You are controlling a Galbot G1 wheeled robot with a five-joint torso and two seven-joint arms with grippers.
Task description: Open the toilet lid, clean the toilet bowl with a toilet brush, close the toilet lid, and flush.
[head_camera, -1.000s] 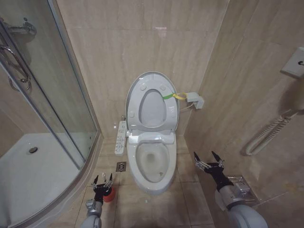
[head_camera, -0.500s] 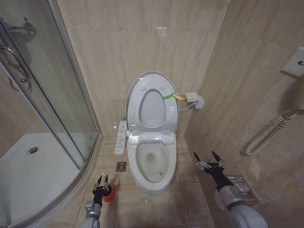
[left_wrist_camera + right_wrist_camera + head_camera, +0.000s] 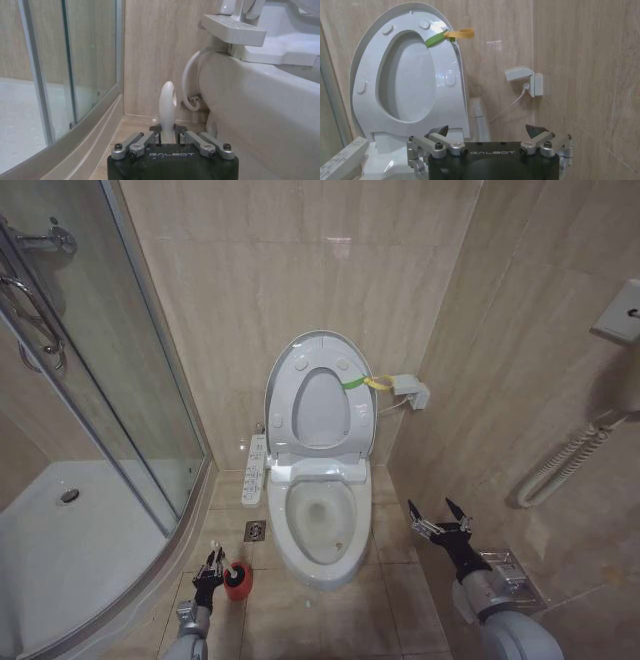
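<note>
Your left claw (image 3: 211, 564) is low at the floor on the left side of the toilet, just beside the shower enclosure's curved frame (image 3: 150, 580). In the left wrist view its fingers (image 3: 134, 143) are closed around the white handle of the toilet brush (image 3: 167, 108), which stands upright between them with its rounded tip above the claw. In the head view the brush's red holder cup (image 3: 237, 579) sits on the floor tiles, touching or just beside the left claw, near the front left of the toilet bowl (image 3: 318, 525).

The toilet lid (image 3: 320, 395) is raised, standing upright against the back wall together with the seat ring (image 3: 321, 411), so the bowl is open. A green-yellow band (image 3: 366, 382) sticks out from the lid's right edge, near a small white wall box (image 3: 411, 390). The narrow white button panel (image 3: 254, 470) lies along the left side of the bowl's rear unit.

Your right claw (image 3: 441, 525) hovers to the right of the bowl, above the floor and well apart from the toilet. Its fingers (image 3: 439, 144) are spread wide and hold nothing. In the right wrist view it faces the raised lid (image 3: 407, 75) and the wall box (image 3: 525, 79).

A floor drain (image 3: 255, 530) sits between the panel and the red cup.
</note>
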